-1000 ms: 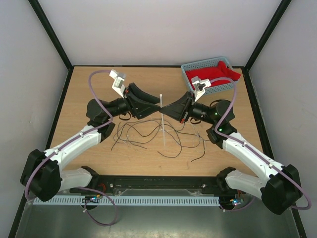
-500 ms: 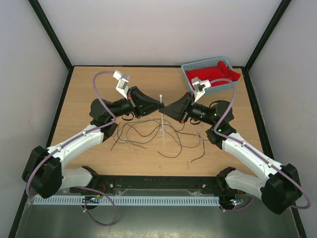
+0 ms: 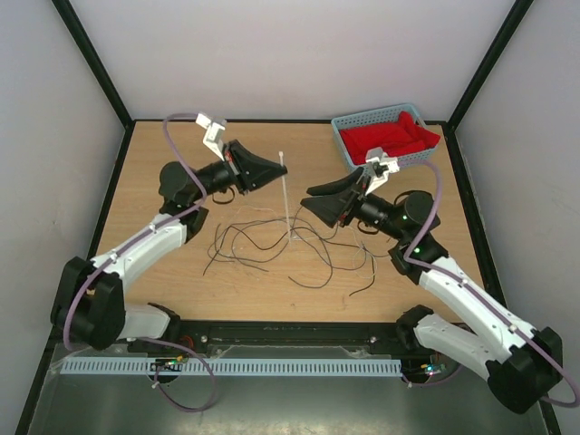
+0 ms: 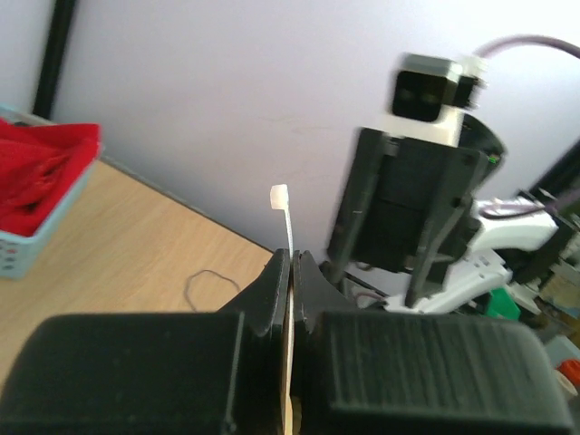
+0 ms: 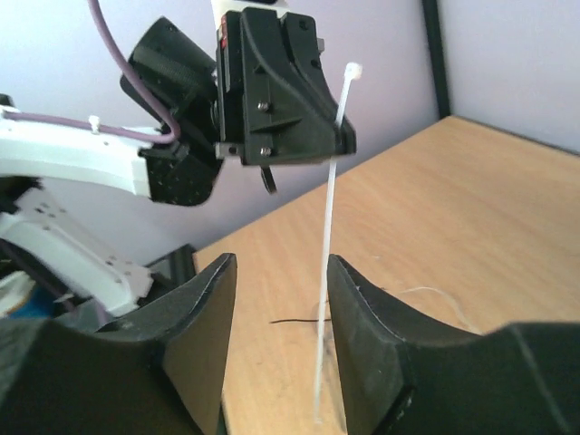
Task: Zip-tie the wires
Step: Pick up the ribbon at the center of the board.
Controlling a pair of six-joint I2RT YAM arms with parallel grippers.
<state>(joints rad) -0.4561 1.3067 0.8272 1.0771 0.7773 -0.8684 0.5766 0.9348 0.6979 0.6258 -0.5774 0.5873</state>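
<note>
Zip tie [image 3: 285, 199] further left: pale, straight

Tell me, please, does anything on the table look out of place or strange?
Nothing looks damaged or spilled. The wires lie loose and sprawled across the middle of the table, not bundled. The zip tie hangs upright from the left gripper, pinched near its head.
</note>
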